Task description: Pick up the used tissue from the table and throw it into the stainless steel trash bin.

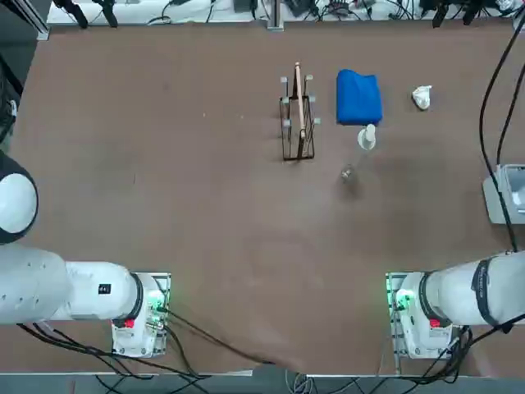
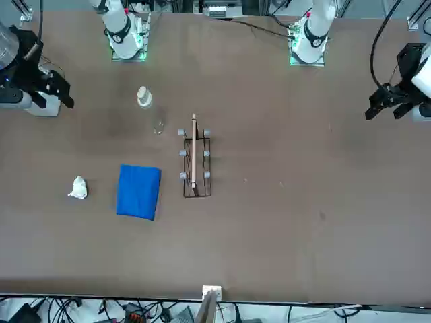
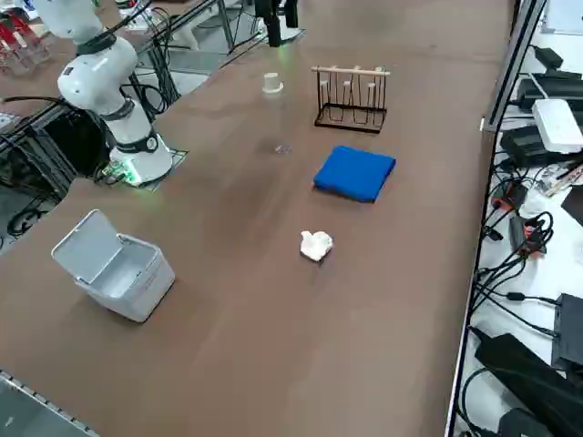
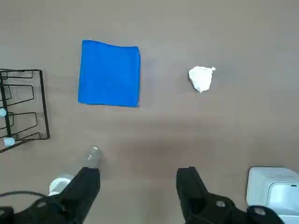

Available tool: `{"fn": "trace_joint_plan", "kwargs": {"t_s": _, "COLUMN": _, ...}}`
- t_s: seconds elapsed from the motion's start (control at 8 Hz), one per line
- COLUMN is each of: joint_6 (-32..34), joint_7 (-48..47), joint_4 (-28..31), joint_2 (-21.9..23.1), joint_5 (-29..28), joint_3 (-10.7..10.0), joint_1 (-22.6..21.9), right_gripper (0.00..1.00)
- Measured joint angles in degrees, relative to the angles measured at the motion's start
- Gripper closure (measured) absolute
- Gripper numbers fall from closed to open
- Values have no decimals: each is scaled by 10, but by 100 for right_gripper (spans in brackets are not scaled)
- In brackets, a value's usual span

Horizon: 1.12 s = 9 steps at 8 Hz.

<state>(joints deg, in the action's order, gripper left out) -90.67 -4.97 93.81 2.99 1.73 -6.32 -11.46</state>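
The right gripper's [image 4: 138, 186] fingers [image 4: 86, 186] stand wide apart with nothing between them, high over the bench [image 1: 164, 164]. Beyond them the used tissue [image 4: 201, 78] lies alone on the bench, to the right of the blue cloth [image 4: 110, 73]. The stainless steel trash bin [image 3: 114, 266] sits lid up near the bench's right edge, well apart from the tissue. No writing is readable on any of them.
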Motion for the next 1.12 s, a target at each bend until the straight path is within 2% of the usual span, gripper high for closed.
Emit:
{"fn": "trace_joint_plan", "kwargs": {"t_s": 0.5, "joint_6": 0, "joint_7": 0, "joint_4": -12, "joint_2": -13, "joint_5": -5, "joint_3": 0, "joint_1": 1, "right_gripper": 0}}
{"fn": "trace_joint_plan", "kwargs": {"t_s": 0.88, "joint_6": -26, "joint_7": 33, "joint_4": -44, "joint_2": -105, "joint_5": -7, "joint_3": -1, "joint_1": 33, "right_gripper": 0}}
{"fn": "trace_joint_plan", "kwargs": {"t_s": 1.12, "joint_6": -91, "joint_7": 174, "joint_4": -46, "joint_2": -181, "joint_5": -7, "joint_3": -3, "joint_1": 71, "right_gripper": 0}}
